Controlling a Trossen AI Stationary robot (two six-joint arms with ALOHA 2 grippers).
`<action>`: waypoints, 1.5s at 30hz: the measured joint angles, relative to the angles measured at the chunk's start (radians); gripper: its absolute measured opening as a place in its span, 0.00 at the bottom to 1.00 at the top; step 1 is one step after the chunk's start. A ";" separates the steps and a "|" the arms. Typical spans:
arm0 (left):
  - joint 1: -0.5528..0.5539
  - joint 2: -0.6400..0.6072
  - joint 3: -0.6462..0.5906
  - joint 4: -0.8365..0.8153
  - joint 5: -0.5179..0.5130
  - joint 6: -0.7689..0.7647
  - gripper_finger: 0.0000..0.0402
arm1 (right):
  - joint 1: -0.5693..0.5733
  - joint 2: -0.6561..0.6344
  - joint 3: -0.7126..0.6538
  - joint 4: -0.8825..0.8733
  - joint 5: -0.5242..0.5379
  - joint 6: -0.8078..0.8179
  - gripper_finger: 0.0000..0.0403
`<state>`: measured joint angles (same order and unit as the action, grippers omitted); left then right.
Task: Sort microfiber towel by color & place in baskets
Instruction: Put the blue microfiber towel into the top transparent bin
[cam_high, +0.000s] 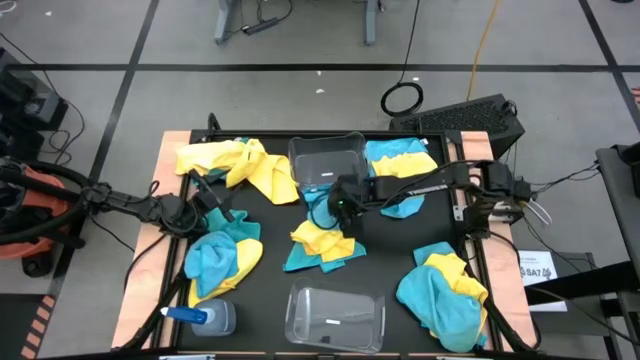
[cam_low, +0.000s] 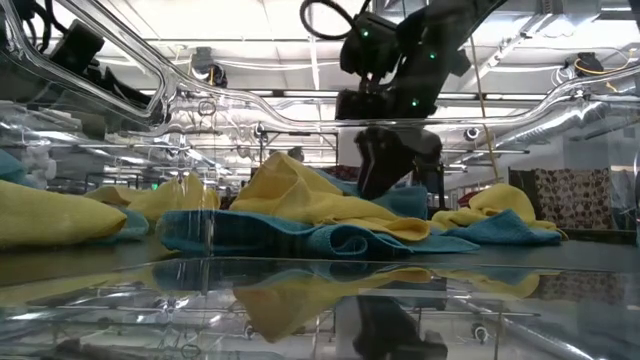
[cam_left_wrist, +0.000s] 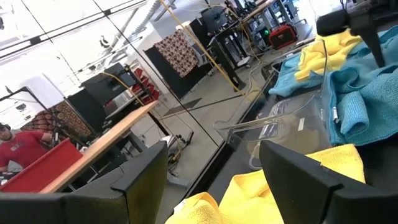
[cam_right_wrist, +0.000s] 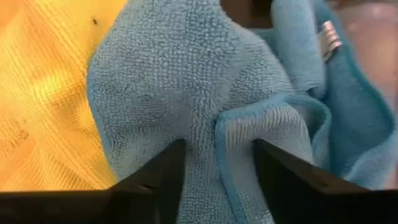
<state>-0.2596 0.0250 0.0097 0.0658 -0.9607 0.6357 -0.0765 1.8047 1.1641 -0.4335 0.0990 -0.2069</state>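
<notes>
1. From above, the right gripper (cam_high: 340, 207) reaches to the middle of the black table (cam_high: 390, 260), down over a small heap of yellow and turquoise towels (cam_high: 322, 245) just in front of the far clear basket (cam_high: 327, 163). The left gripper (cam_high: 207, 195) waits at the left side, near a yellow towel (cam_high: 240, 162). More mixed towels lie at the left front (cam_high: 222, 258), far right (cam_high: 400, 155) and right front (cam_high: 445, 290). A second clear basket (cam_high: 335, 318) sits at the near edge, a spray bottle (cam_high: 205, 317) beside it to the left.
2. At table height, the right gripper (cam_low: 385, 165) comes down from above onto the yellow-over-turquoise heap (cam_low: 310, 215); its fingertips are hidden behind the cloth.
3. Past the left wrist, the left gripper (cam_left_wrist: 214, 186) shows its fingers standing wide apart with nothing between them, yellow cloth (cam_left_wrist: 298, 180) lying beyond.
4. Past the right wrist, the two dark fingers (cam_right_wrist: 158, 180) stand on either side of a raised fold of turquoise towel (cam_right_wrist: 211, 124), partly drawn in; whether they pinch it I cannot tell. Yellow cloth (cam_right_wrist: 43, 93) lies alongside.
</notes>
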 joint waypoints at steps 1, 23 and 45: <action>0.000 0.000 0.000 0.000 0.000 0.000 0.65 | 0.000 0.005 0.000 0.001 0.000 0.001 0.34; 0.000 0.000 0.000 -0.003 0.000 0.000 0.65 | 0.064 -0.287 0.161 -0.074 0.085 -0.041 0.00; 0.000 0.000 0.000 -0.004 0.000 0.000 0.65 | 0.096 -0.238 0.185 -0.137 -0.193 0.035 0.16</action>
<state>-0.2597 0.0250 0.0099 0.0616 -0.9604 0.6357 0.0196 1.5667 1.3495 -0.5705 -0.0944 -0.1718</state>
